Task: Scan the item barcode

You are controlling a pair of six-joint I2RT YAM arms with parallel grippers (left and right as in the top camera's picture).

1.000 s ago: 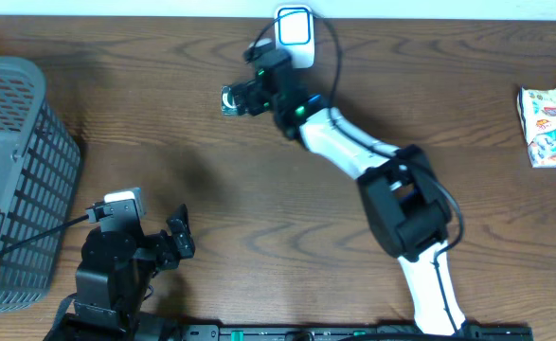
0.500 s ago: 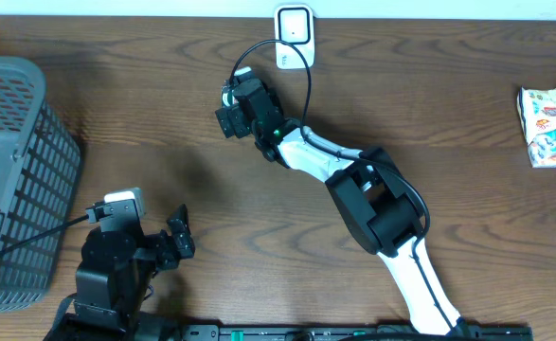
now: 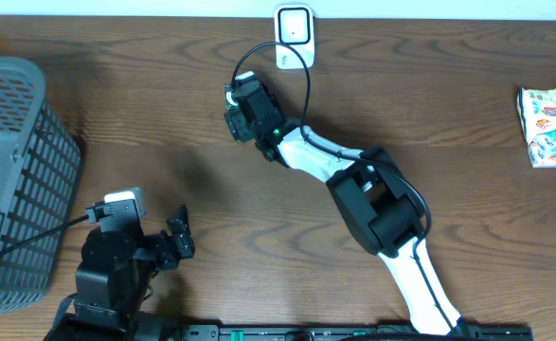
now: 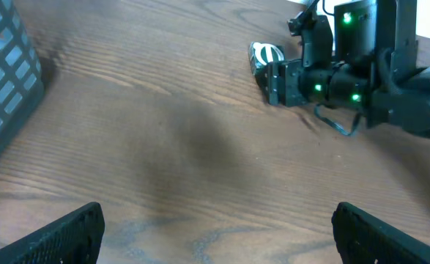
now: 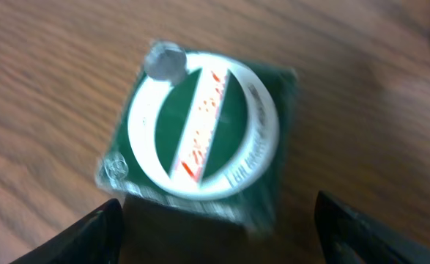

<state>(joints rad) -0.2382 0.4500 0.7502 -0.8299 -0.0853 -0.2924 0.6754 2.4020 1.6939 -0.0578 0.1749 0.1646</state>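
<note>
The item [image 5: 204, 125] is a flat green square packet with a round white label, lying on the wooden table. In the right wrist view it fills the middle, blurred, and no barcode shows. My right gripper [image 5: 218, 235] hangs just over its near edge, its jaws apart on either side and not touching it. From overhead the right gripper [image 3: 232, 106] covers most of the item. The left wrist view shows the item [image 4: 266, 55] far off beside the right gripper [image 4: 282, 77]. My left gripper [image 4: 218, 242] is open over bare wood at the near left [image 3: 178, 237].
A white scanner [image 3: 294, 33] stands at the table's back edge, just right of the right gripper. A grey mesh basket [image 3: 12, 180] fills the left side. A snack bag [image 3: 552, 123] lies at the far right.
My right arm has moved down and slightly towards me, away from the scanner, and come over the item, with its jaws drawing a little closer together. The left arm has not moved.
</note>
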